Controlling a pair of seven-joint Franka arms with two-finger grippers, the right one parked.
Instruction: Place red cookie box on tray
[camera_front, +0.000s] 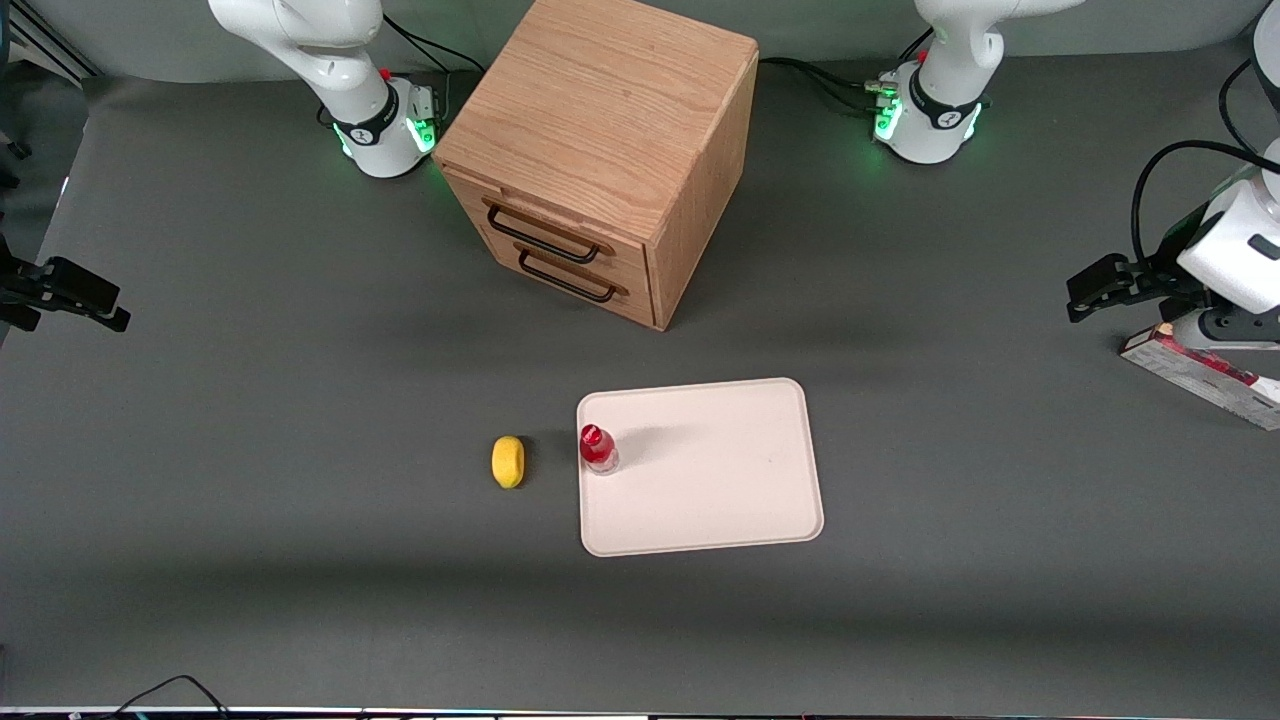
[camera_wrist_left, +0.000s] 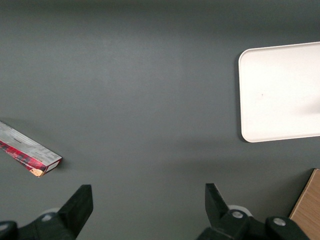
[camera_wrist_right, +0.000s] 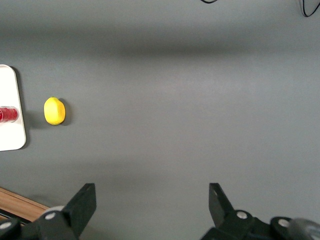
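The red cookie box (camera_front: 1205, 375) lies flat on the grey table at the working arm's end, partly hidden under the arm's white wrist. It also shows in the left wrist view (camera_wrist_left: 29, 153), off to one side of the fingers and not between them. The left gripper (camera_front: 1088, 290) hovers above the table beside the box. It is open and empty in the left wrist view (camera_wrist_left: 148, 202), with only bare table between its fingers. The pale pinkish-beige tray (camera_front: 720, 480) lies mid-table, nearer the front camera than the cabinet, and also shows in the left wrist view (camera_wrist_left: 280, 95).
A small red-capped bottle (camera_front: 598, 448) stands on the tray's edge toward the parked arm. A yellow lemon (camera_front: 508, 461) lies on the table beside it. A wooden drawer cabinet (camera_front: 600, 160) stands between the two arm bases, farther from the camera than the tray.
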